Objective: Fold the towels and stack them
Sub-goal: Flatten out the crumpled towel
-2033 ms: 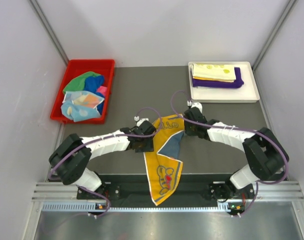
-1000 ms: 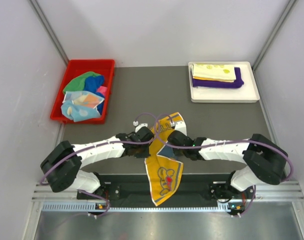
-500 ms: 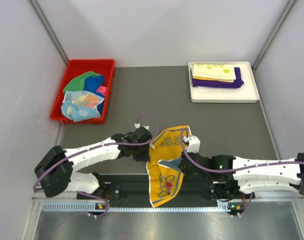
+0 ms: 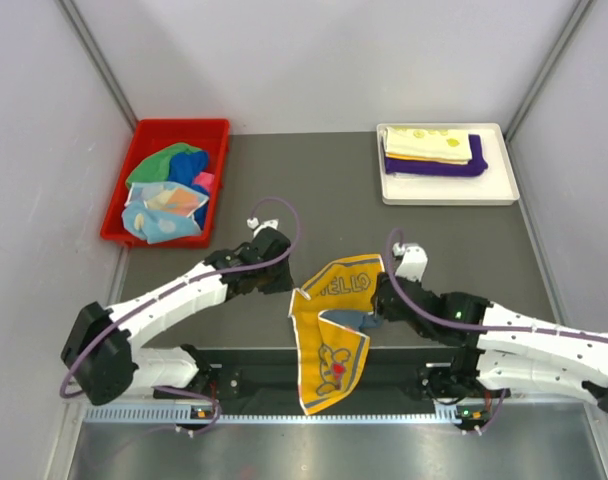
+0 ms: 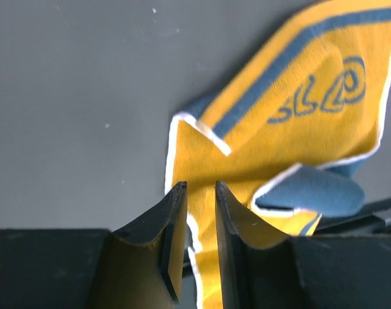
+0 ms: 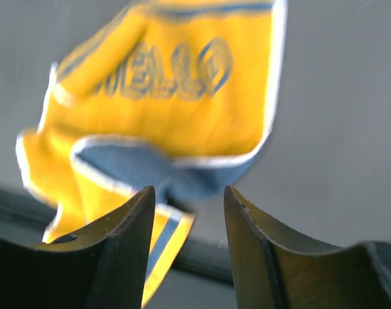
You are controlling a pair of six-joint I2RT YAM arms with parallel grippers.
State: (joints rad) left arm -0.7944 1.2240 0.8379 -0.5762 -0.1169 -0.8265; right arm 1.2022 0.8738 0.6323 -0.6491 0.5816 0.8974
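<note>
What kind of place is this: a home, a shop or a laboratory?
Probably a laboratory robot cell: a left arm and a right arm bolted at a dark table, plain white walls, a red bin of loose towels, a white tray of folded towels.

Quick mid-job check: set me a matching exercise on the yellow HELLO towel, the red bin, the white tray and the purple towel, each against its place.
Things:
1. yellow towel
2. red bin
3. white tray
4. purple towel

Places:
A. far left, holds crumpled towels
B. lies under a pale yellow towel
C. far right corner of the table
D. hangs over the table's near edge

Pairs: 1-D, 2-A, 3-C, 4-B
</note>
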